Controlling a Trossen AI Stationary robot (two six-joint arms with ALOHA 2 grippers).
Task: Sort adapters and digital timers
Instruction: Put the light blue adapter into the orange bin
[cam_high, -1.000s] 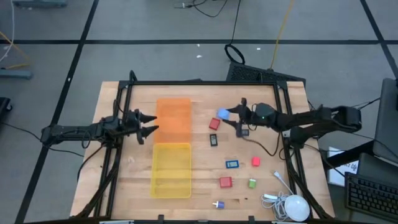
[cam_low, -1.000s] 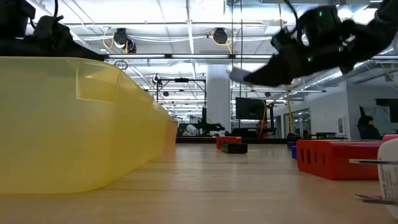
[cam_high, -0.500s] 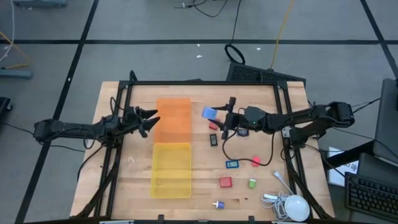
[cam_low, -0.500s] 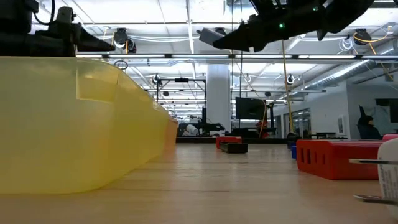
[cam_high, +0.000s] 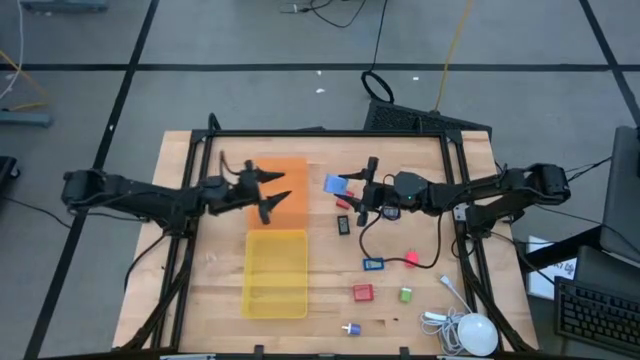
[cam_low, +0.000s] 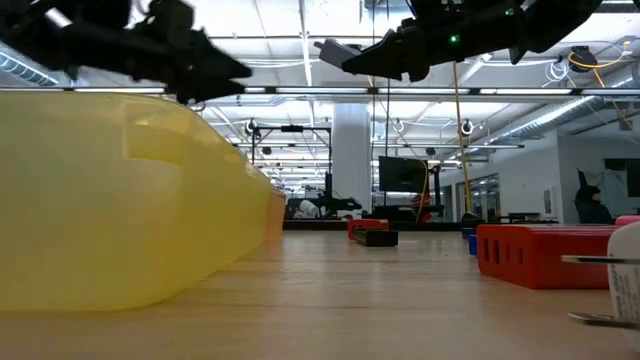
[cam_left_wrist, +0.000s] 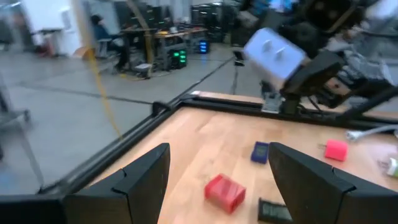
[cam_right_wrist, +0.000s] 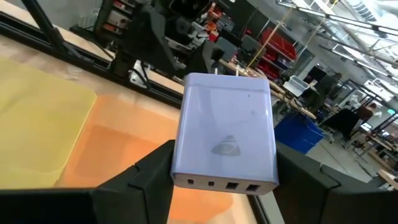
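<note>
Right gripper (cam_high: 345, 188) clamps blue adapter (cam_high: 336, 183) just right of orange bin (cam_high: 278, 176). I hold it still while the left gripper comes to take it. Left gripper (cam_high: 270, 190) empty, fingers apart, over bin.

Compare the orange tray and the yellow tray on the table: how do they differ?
The orange plastic tray lies farther back on the wooden table; the yellow plastic tray lies nearer the front. The left gripper hangs with open fingers over the orange tray; nothing hangs over the yellow tray. Both are rectangular and translucent, set end to end.
</note>
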